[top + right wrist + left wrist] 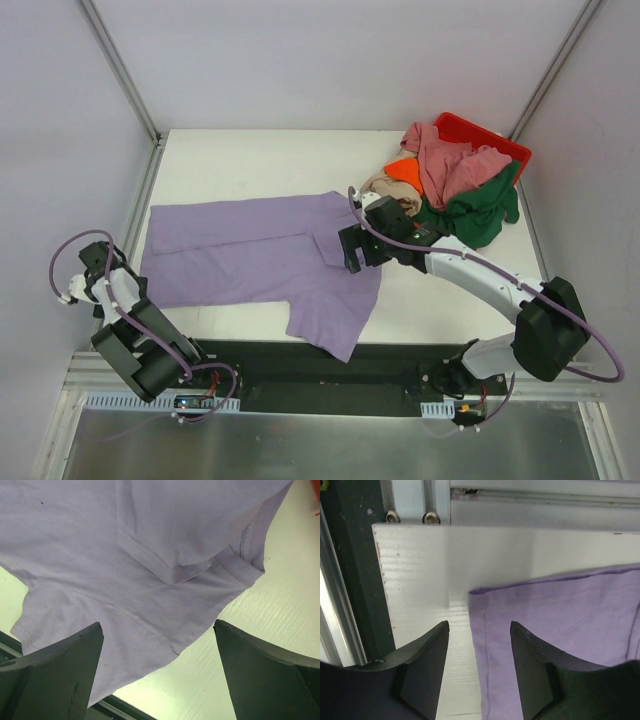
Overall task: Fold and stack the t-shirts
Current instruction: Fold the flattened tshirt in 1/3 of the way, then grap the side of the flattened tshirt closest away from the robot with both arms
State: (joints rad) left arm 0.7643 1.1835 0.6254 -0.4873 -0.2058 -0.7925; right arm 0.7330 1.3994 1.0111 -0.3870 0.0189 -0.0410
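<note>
The lavender t-shirt [250, 255] lies spread across the white surface [250, 165], part of it doubled over and one sleeve reaching the near edge. My right end effector [157, 645] hangs over its right end, fingers wide apart and holding nothing. My left end effector [480, 625] is also parted, above the shirt's left hem corner. The pink [450, 165], dark green [470, 210], orange [403, 170] and beige [378, 185] t-shirts are heaped at the red bin [490, 140], far right.
</note>
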